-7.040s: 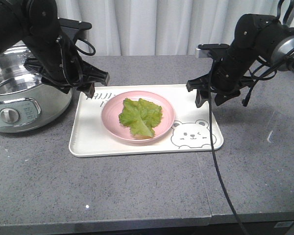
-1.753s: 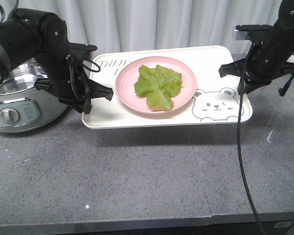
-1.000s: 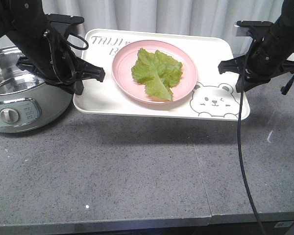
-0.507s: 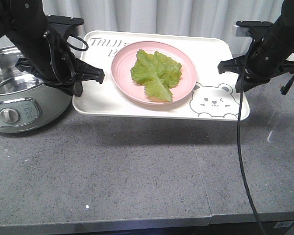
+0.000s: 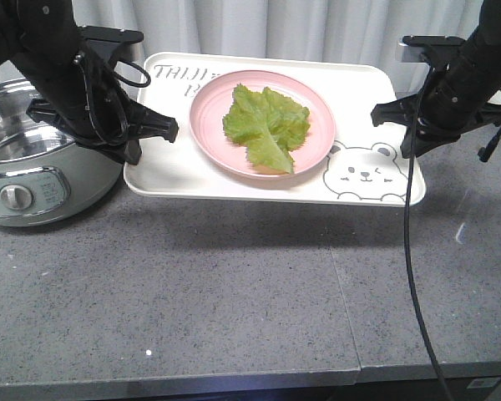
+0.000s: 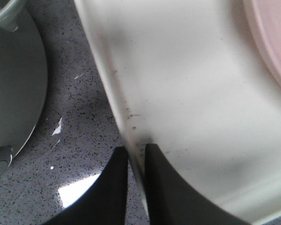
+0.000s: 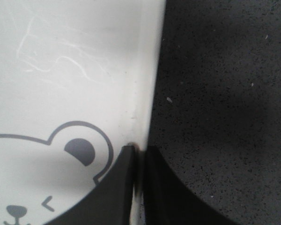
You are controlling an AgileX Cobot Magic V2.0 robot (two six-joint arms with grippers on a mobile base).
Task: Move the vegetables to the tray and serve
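Tray [image 5: 171, 171], "TAIJI" lettering [image 5: 177, 72], winking bear [image 5: 365, 173]

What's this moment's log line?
cream rectangular plastic tray: held aloft | jaws: both shut on rims | green lettuce leaf: on round pink plate

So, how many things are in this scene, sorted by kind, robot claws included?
Trays: 1, the cream tray
Plates: 1, the pink plate
Leaves: 1, the lettuce leaf
Pots: 1, the electric pot
Grippers: 2, the left gripper and the right gripper
Total: 6
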